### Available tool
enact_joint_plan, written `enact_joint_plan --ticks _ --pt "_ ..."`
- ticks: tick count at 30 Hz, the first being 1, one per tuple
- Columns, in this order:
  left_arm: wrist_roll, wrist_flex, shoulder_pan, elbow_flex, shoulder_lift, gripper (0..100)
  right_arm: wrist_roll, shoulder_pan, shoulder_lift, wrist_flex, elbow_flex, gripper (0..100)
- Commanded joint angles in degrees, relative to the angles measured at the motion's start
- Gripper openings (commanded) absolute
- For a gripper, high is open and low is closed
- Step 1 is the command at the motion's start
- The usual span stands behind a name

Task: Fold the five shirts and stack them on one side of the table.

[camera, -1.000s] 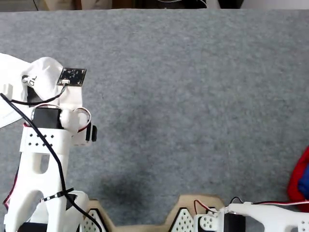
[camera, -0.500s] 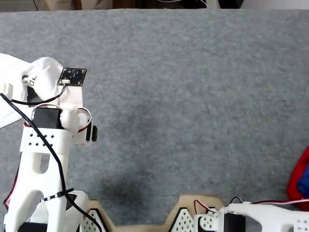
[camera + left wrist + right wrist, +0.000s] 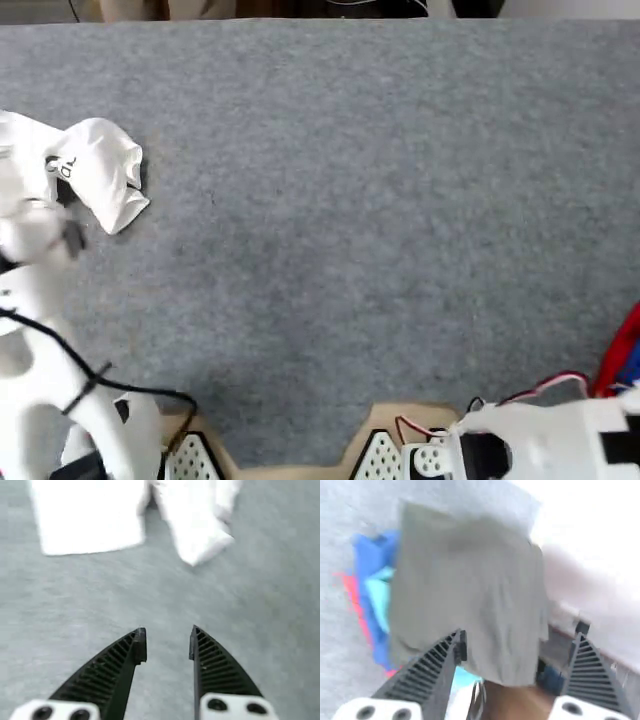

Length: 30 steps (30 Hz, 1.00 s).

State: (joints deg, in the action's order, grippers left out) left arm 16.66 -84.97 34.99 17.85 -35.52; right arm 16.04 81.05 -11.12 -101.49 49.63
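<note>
While the left jaws hang part-open, empty, the right jaws gape over a grey shirt (image 3: 470, 590).

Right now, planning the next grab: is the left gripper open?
Open: the left gripper shows a gap with only table behind it.

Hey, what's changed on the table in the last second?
The left arm pulled back toward its base, off the white shirt; the left gripper is open, holding nothing. The right arm shifted at the near edge. The shirt and the coloured pile stayed put.
</note>
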Motion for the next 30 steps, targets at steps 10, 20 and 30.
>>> enact_joint_plan --ticks 10,20,30 --pt "2.6 0.7 14.7 -35.2 39.8 25 -13.6 -43.4 8.7 -0.9 -0.5 32.2" --pt "2.7 -0.1 23.3 -60.3 70.8 25 -28.4 -76.2 8.7 0.4 -20.7 32.2" --pt "2.6 0.4 23.5 -73.4 88.2 25 -32.5 -84.9 8.7 12.0 -32.7 32.2"
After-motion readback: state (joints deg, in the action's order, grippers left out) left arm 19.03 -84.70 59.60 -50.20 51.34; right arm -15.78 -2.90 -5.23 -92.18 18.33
